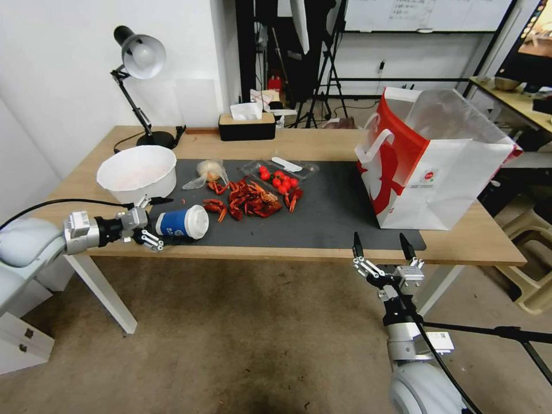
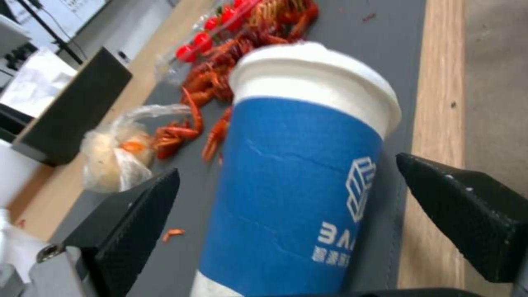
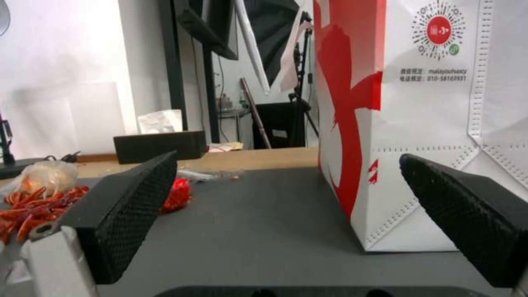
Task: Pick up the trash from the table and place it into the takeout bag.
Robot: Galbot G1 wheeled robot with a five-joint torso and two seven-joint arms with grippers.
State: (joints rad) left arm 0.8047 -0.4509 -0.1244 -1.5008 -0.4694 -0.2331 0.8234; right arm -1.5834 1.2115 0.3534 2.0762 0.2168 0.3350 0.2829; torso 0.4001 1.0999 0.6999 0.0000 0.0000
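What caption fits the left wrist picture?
Open left claw straddles the blue-and-white paper cup lying on the table's mat.

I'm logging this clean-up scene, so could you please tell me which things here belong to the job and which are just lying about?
Part of the job:
- blue-and-white paper cup, lying between the open left gripper fingers
- small clear plastic bag
- red crayfish shells
- white-and-red takeout bag
- right gripper, open, at the table edge

Lying about:
- black desk lamp
- black tissue box

Item count, worktop
One blue-and-white paper cup, one white bowl, one small clear plastic bag, one takeout bag.
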